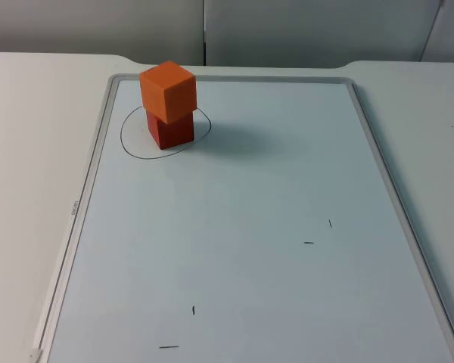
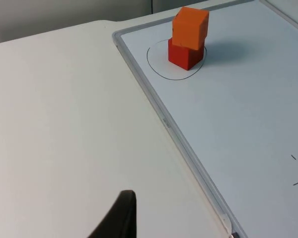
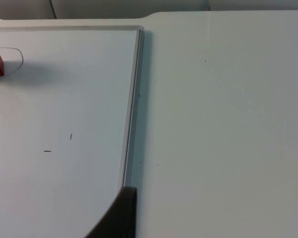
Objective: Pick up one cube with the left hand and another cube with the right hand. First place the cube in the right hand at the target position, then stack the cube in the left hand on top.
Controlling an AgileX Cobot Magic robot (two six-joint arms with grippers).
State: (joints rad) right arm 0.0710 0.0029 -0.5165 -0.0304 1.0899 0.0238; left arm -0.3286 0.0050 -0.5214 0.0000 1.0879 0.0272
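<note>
You see the stack already built: the bright orange cube [image 1: 168, 91] sits on top of the darker red cube [image 1: 171, 128], and the red one stands inside the thin black drawn circle [image 1: 165, 131] near the far left corner of the pale blue whiteboard with the grey metal frame [image 1: 91, 174]. The upper cube is turned a little against the lower one, so its edges do not line up, but it rests flat and does not hang far over.

The left gripper [image 2: 116, 218] is over the white table top [image 2: 54, 114], beside the board's frame and well apart from the cubes; one black fingertip is all you get, so I cannot tell whether its claw is apart or together. The right gripper [image 3: 116, 215] is near the opposite frame edge, also far from the stack, and here too I cannot tell.

In my judgement both placing steps are finished and both arms wait. The next move asks only that you keep the arms away from the stack, because a small touch could push the twisted top cube off.
</note>
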